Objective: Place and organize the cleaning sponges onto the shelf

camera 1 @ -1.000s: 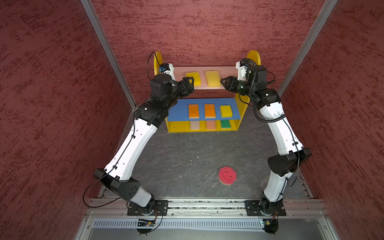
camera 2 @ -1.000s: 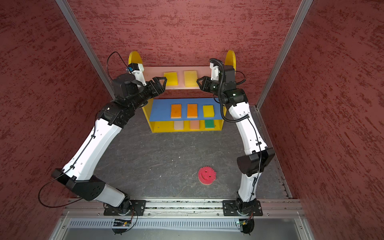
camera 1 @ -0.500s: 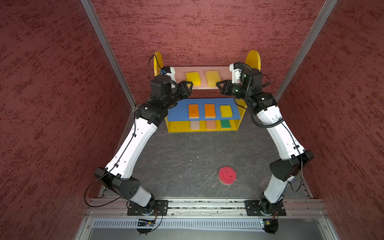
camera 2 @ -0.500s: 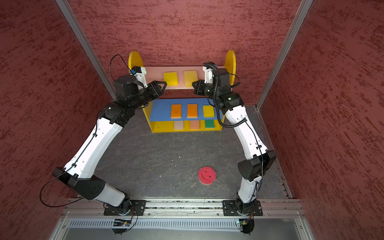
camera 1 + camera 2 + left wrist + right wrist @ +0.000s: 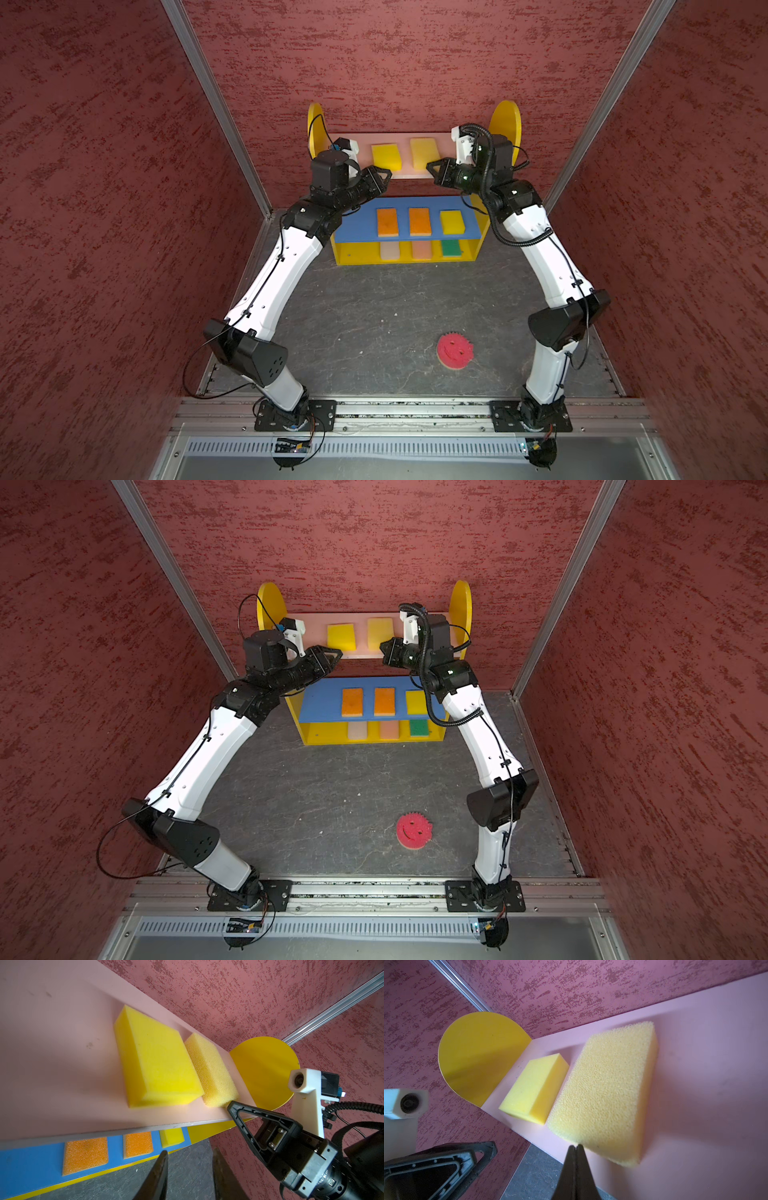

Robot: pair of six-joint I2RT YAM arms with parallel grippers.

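The shelf (image 5: 505,120) stands against the back wall, and it's nearly full. Up on the pink top board (image 5: 405,166) two sponges lie side by side with a gap between them: a smooth yellow sponge (image 5: 386,156) and a coarse yellow sponge (image 5: 424,153). The blue middle board (image 5: 357,220) carries a row of three: an orange sponge (image 5: 387,222), a second orange sponge (image 5: 419,221) and a small yellow sponge (image 5: 451,221). Down on the yellow bottom board (image 5: 357,251), tucked under the blue one, sit a cream sponge (image 5: 390,250), a peach sponge (image 5: 422,249) and a green sponge (image 5: 451,248), only their front ends showing. One is not shelved: the round pink sponge (image 5: 412,831) with the smiley face sits alone on the dark table (image 5: 374,311), well apart from the shelf, near the right arm's base. Both arms are up at the top board's front edge. The left gripper (image 5: 380,179) has its fingers spread a little, with nothing between them. The right gripper (image 5: 576,1155) has its fingers pressed together, empty, the tip right at the coarse yellow sponge's near corner. Whether it touches, I can't tell.
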